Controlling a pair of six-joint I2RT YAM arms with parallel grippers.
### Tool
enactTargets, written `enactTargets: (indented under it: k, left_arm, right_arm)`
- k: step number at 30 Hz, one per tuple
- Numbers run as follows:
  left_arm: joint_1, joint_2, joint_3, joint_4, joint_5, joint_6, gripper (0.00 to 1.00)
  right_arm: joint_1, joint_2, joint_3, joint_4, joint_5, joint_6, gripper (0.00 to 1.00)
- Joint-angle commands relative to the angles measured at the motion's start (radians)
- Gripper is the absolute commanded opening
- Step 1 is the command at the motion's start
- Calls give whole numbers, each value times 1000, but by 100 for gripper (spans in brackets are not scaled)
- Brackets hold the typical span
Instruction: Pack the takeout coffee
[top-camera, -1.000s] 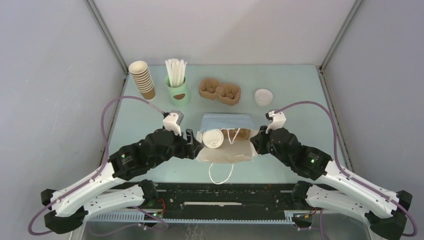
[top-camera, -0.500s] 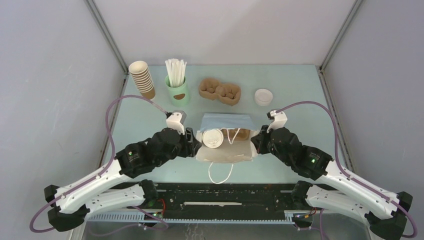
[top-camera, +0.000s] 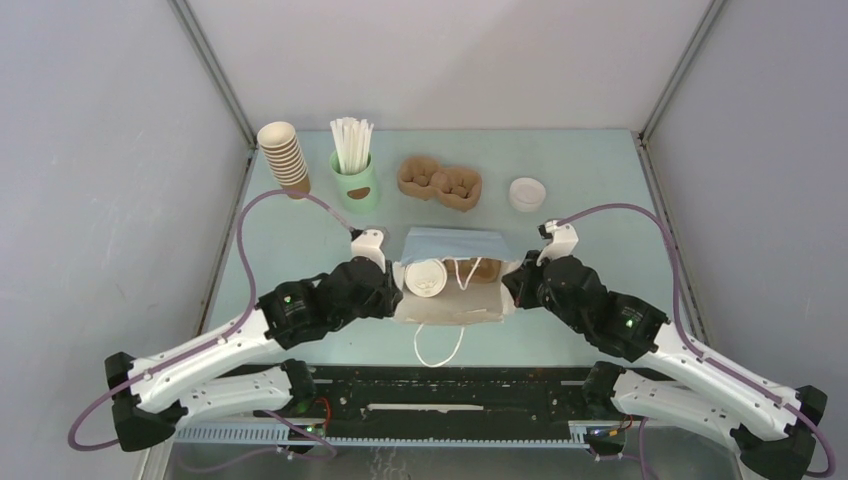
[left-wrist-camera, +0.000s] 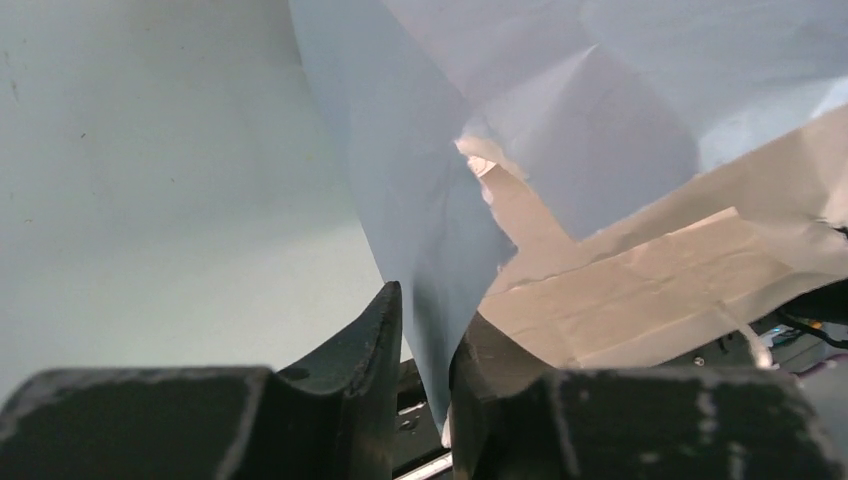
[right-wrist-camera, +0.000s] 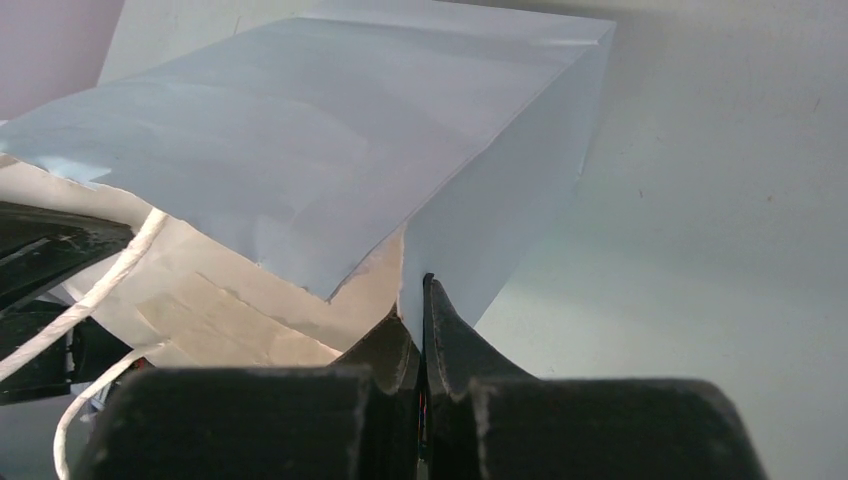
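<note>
- A white rope handle lay slack on the desk towards the middle of the near edge, trailing from the paper bag.
- The left hand was narrowed onto the bag's left wall. Its wrist view showed blue paper pinched between the jaws.
- The right hand was clamped on the bag's right corner fold, jaws all but touching through the paper.
- The takeout coffee stood at mid-desk inside the bag's open mouth, against the left side, with its white lid facing up. Its body was hidden below the lid.
- Handling judgement: the cup is likely light and thin-walled and would crush under a hard squeeze. The lid could pop off. It should be held low on the paper body and kept upright, never by the lid.
- The bag is soft and creased, so it is likely to sag if either hold is released.
- Along the far edge stood a pulp carrier, a loose white lid, a mint-green cup of straws and a stack of brown cups, all well apart from the bag.
</note>
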Motion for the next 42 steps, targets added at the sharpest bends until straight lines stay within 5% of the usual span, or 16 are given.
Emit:
enactTargets:
  k: [1, 10, 18, 24, 29, 42]
  left_arm:
    - [-12, 26, 48, -26, -50, -11, 21]
    - [-9, 42, 147, -110, -75, -55, 3]
    - [25, 116, 281, -207, -35, -100, 3]
    - [145, 126, 290, -199, 150, -168, 3]
    - [262, 121, 282, -196, 276, -217, 4]
    - [514, 150, 263, -116, 566, -344, 18]
  right_arm:
    - [-3, -31, 47, -12, -7, 61, 3]
    - [1, -32, 89, -73, -25, 49, 25]
    - [4, -48, 183, -132, -108, -25, 55]
    - [4, -51, 377, -261, -64, -104, 79]
    - [-1, -55, 495, -320, 9, -191, 84]
    - [-11, -120, 423, -323, 53, -197, 86]
